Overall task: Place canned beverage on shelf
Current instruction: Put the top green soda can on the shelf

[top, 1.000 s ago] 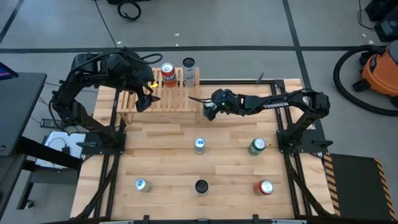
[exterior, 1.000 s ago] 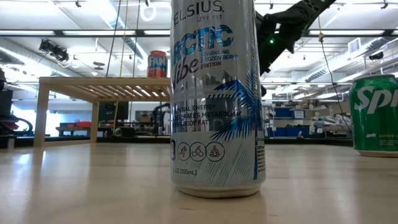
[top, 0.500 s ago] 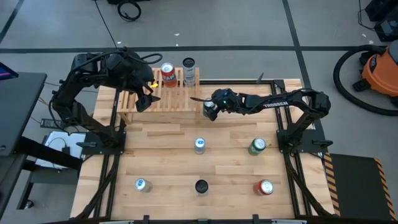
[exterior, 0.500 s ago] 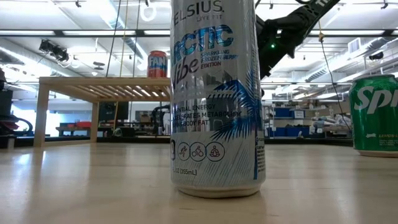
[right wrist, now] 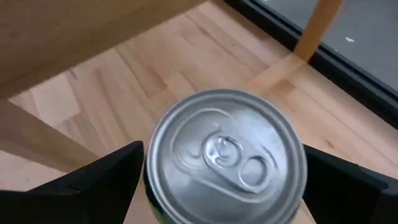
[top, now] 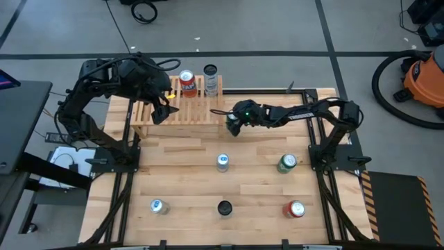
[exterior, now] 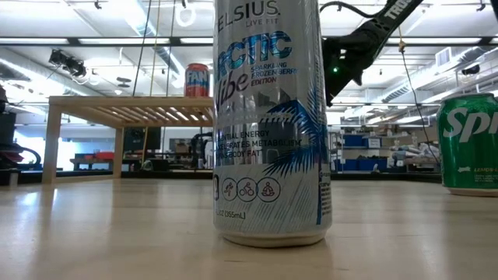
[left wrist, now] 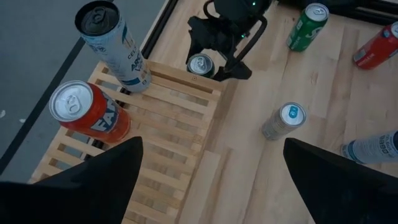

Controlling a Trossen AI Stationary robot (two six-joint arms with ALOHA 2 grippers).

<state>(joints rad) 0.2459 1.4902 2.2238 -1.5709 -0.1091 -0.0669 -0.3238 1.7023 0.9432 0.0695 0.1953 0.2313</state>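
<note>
The light-wood slatted shelf (top: 177, 109) stands at the table's far side. An orange can (top: 186, 83) and a tall silver can (top: 210, 79) stand upright on its bars. My right gripper (top: 232, 123) is open around a silver can (right wrist: 227, 155) just off the shelf's right end; it also shows in the left wrist view (left wrist: 200, 64). My left gripper (top: 161, 111) hovers open and empty over the shelf's left part. In the low view the shelf (exterior: 132, 109) shows behind a big silver can (exterior: 268, 117), which hides the can at my right gripper. My right gripper has the silver can between its two open fingers (right wrist: 106, 180), on opposite sides of the can's wall just under the top rim (right wrist: 155, 186). The fingers come from above, pointing down. The can stands upright, top up; its bottom is hidden.
On the table stand a silver-blue can (top: 222, 162), a green can (top: 286, 162), a red can (top: 295, 208), a dark can (top: 224, 207) and another silver-blue can (top: 158, 205). The shelf has free bars to the left of the orange can and along its near side.
My right gripper, still open around the silver can, has gone a little toward the table's left edge, closer to the shelf's right end. The can stays upright.
</note>
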